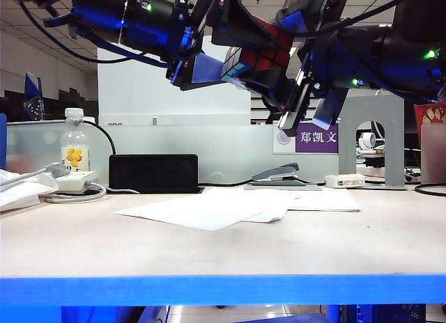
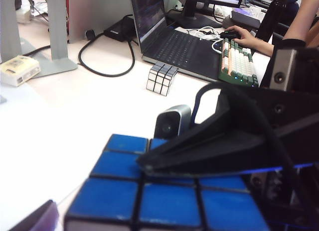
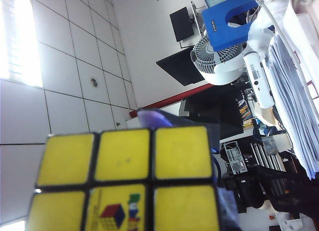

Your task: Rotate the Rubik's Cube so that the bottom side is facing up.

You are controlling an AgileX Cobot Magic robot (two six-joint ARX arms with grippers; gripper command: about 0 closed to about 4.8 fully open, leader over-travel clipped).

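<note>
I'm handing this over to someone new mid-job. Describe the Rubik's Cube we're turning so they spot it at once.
Look above the white table, where the two black arms meet at the top of the exterior view. The Rubik's Cube hangs between the left gripper and the right gripper, well clear of the papers below. It has coloured stickers, unlike the pale grey cube by the laptop.

Water bottle (image 1: 74,143), black box (image 1: 153,172), stapler (image 1: 276,174), paper sheets (image 1: 230,207)

My arms are glossy black with green indicator lights, black cables trailing, and dark wedge-shaped fingers (image 2: 209,146) with screws.
</note>
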